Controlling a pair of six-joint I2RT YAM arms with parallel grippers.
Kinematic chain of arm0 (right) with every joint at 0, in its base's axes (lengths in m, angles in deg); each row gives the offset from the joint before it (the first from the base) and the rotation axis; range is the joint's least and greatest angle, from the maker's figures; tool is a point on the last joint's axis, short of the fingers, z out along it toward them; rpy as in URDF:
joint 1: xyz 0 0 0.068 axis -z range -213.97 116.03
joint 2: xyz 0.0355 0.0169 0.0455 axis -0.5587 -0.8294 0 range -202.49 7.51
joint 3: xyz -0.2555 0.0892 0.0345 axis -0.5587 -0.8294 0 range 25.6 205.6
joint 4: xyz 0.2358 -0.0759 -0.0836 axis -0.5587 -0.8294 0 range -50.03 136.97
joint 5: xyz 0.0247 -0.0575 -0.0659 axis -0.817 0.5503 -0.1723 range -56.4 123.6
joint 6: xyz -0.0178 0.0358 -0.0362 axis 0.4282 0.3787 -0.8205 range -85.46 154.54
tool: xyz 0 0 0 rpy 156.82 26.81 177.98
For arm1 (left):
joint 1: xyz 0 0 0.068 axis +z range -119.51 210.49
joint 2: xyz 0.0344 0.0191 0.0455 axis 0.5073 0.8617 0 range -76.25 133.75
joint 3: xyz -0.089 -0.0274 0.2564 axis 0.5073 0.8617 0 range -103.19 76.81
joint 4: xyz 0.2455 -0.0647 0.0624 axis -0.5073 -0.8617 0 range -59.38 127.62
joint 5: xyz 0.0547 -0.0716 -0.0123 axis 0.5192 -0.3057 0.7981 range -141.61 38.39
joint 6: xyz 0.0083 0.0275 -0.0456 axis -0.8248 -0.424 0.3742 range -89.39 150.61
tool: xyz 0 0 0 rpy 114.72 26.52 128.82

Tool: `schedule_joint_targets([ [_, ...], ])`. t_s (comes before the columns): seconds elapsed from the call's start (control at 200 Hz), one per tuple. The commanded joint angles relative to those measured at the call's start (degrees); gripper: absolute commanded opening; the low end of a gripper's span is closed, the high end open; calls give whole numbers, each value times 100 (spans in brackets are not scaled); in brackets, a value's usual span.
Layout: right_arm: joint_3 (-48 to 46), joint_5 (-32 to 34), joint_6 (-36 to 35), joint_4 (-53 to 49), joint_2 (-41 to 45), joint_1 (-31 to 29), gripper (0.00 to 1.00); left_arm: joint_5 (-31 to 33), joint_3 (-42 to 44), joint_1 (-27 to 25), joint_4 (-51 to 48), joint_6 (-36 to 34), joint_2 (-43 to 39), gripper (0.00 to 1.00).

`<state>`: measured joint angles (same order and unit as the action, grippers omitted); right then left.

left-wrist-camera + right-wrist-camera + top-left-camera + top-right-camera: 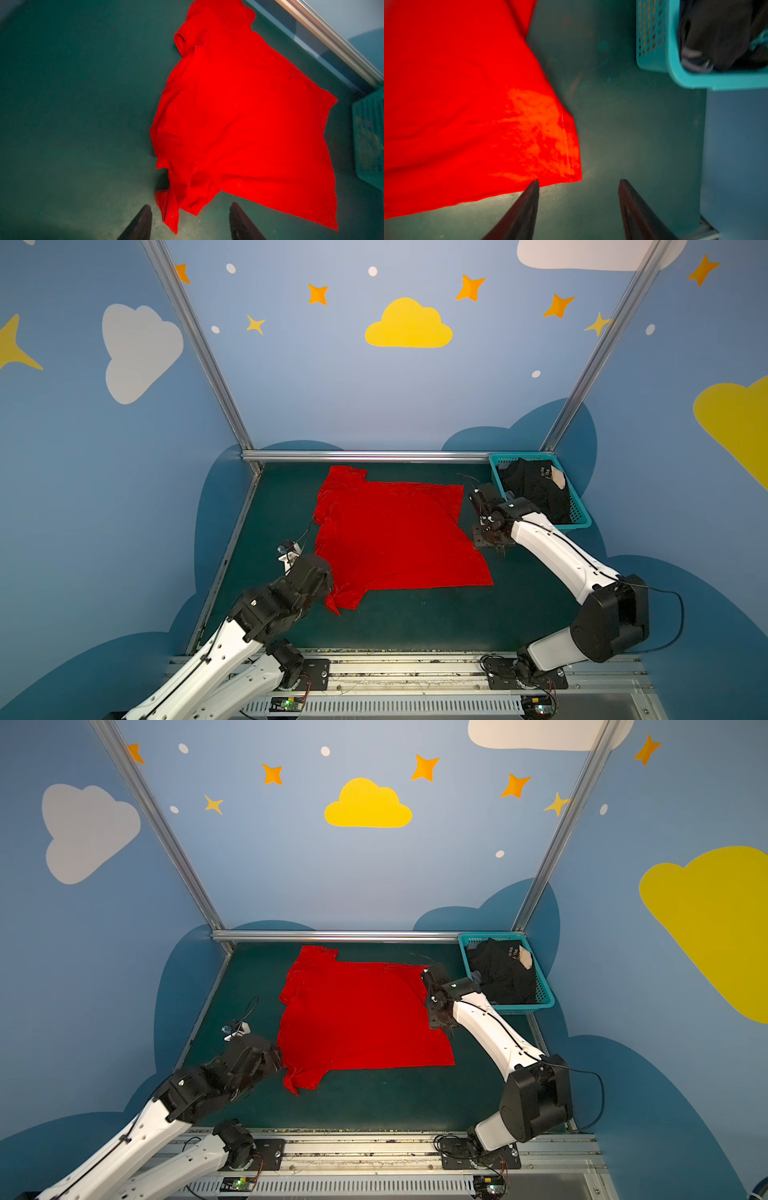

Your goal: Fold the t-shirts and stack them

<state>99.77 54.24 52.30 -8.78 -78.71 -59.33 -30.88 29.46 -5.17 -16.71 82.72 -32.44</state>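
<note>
Left gripper (190, 204) and right gripper (579, 180) spread, empty. Red t-shirt (395, 539) sleeve bunched just ahead of left: pinch low, tug flat.

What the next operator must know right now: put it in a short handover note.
Left gripper: open, empty, by a sleeve of the red t-shirt.
Right gripper: open, empty, at that shirt's edge on the side of the basket.
Red t-shirt lies spread on the table, unfolded; black t-shirts are heaped in the basket.
Done: red one laid out. Left: every fold, all stacking.
</note>
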Motion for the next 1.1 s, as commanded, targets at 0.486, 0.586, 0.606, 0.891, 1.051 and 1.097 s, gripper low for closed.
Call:
schedule_joint_targets([
  [0.486,149,-4095,272,2109,-1452,-192,0,-2223,-539,3198,1726,-1655,3701,29],
  [0.586,153,-4235,316,2242,-1609,-202,0,-2185,-562,3238,2074,-1656,3931,35],
  [0.606,158,-4264,324,2264,-1641,-197,0,-2171,-588,3264,2129,-1658,3987,35],
  [0.891,189,-4591,474,2456,-1951,-250,0,-2692,-1197,3532,2714,-1919,5457,45],
  [1.051,87,-4414,424,2456,-1958,-228,4,-2704,-1582,3499,2214,-2030,6016,43],
  [1.097,45,-4327,418,2432,-1987,-195,6,-2337,-1696,3469,1814,-2048,6081,39],
])
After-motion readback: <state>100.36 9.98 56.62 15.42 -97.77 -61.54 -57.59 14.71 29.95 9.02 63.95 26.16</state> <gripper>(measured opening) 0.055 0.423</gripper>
